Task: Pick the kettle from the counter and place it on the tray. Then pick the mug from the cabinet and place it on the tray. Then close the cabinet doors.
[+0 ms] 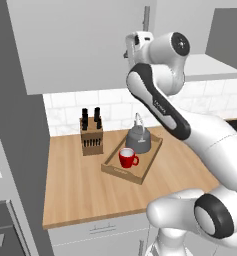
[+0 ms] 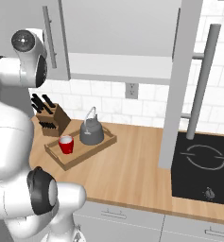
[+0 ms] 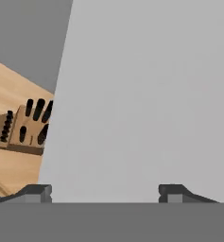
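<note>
Closing step is remaining: tool is hovering wide open, empty, facing a cabinet door; kettle and mug are sitting on the tray, beside the knife block.

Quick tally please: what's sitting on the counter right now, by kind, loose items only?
Tray: 1
Kettle, on the tray: 1
Red mug, on the tray: 1
Knife block, beside the tray: 1
Total: 4
</note>
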You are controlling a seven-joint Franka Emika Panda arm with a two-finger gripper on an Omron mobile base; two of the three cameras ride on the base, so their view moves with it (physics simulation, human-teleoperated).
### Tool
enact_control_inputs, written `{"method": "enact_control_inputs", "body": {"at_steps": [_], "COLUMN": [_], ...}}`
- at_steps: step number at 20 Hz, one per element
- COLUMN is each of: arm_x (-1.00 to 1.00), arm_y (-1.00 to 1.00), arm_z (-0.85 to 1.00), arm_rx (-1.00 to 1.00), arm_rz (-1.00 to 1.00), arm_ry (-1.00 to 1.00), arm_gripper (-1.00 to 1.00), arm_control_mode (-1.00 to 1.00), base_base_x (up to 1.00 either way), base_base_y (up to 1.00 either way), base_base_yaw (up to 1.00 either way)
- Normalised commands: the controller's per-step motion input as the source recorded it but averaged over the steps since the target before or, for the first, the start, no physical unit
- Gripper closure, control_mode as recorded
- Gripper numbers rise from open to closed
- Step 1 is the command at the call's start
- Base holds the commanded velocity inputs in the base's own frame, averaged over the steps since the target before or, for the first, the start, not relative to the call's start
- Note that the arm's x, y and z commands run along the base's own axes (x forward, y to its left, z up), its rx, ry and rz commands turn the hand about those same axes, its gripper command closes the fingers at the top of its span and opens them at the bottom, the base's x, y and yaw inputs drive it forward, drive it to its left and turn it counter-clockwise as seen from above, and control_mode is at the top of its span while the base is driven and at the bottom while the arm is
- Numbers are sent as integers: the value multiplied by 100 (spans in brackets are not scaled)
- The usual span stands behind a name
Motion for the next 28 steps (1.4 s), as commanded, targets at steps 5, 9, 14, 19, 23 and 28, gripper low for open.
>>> {"method": "enact_control_inputs", "body": {"at_steps": [5, 9, 14, 19, 23, 28], "arm_x": [41, 37, -1, -32, -64, -81], "arm_y": [21, 27, 33, 33, 5, -11], "arm_z": [-25, -36, -35, -22, 0, 0], "arm_rx": [-10, -13, -13, -9, 0, 0], "arm_rz": [19, 16, 12, 0, -3, -13], "arm_ry": [5, 2, 0, 0, 0, -3], "arm_gripper": [-100, -100, -100, -100, -100, -100], "arm_control_mode": [-100, -100, -100, -100, -100, -100], "base_base_x": [0, 0, 0, 0, 0, 0], "base_base_y": [0, 0, 0, 0, 0, 0], "base_base_yaw": [0, 0, 0, 0, 0, 0]}}
